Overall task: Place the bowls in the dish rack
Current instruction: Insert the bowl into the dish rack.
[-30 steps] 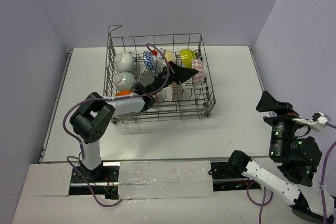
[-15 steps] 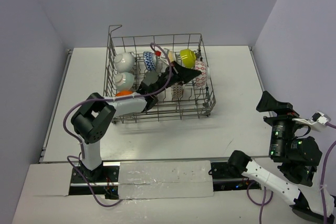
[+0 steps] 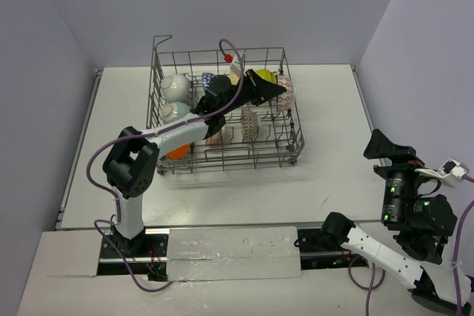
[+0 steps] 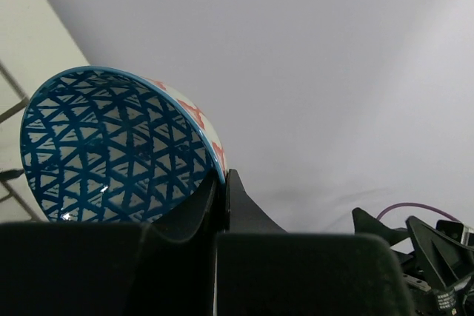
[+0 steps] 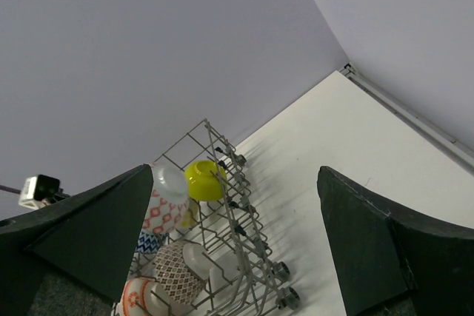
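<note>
Left pincer (image 3: 275,90) pinches a patterned bowl (image 4: 111,146) by its rim, tilted for the rack's (image 3: 274,146) two-o'clock slot; right pincer (image 3: 381,144) gapes wide, idle.

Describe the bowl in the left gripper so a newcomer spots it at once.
Find the grey wire dish rack, then its far right corner beside the lime bowl. The bowl there is pinched by its rim in the left gripper. Unlike its neighbours, it has a blue triangle lattice inside and red patterning on white outside.
</note>
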Tool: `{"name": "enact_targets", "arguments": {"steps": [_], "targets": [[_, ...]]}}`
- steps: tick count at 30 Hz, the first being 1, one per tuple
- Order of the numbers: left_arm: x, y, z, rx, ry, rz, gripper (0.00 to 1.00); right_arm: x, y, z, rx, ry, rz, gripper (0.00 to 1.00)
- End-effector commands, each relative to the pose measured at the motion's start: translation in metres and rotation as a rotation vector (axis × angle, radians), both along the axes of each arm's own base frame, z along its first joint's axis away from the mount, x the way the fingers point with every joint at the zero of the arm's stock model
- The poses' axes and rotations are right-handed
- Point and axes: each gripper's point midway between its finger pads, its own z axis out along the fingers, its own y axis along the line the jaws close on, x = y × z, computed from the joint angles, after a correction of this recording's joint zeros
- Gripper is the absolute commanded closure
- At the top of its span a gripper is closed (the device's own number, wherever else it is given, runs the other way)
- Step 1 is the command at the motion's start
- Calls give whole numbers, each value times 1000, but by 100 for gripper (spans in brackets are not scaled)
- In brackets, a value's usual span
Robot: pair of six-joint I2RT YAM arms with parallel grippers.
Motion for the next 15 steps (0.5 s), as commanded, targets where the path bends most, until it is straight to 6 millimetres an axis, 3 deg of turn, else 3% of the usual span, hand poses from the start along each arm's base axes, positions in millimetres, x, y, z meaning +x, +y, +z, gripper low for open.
{"name": "enact_targets", "arguments": {"steps": [1, 7, 15], "targets": [[-4, -4, -4, -28, 41, -47, 100, -1, -3, 1, 34, -12, -11, 1], [-5, -5, -25, 20, 105, -56, 100, -1, -3, 1, 37, -12, -12, 1], [2, 3, -37, 14, 180, -43, 100, -1, -4, 0, 38, -9, -16, 1]]}}
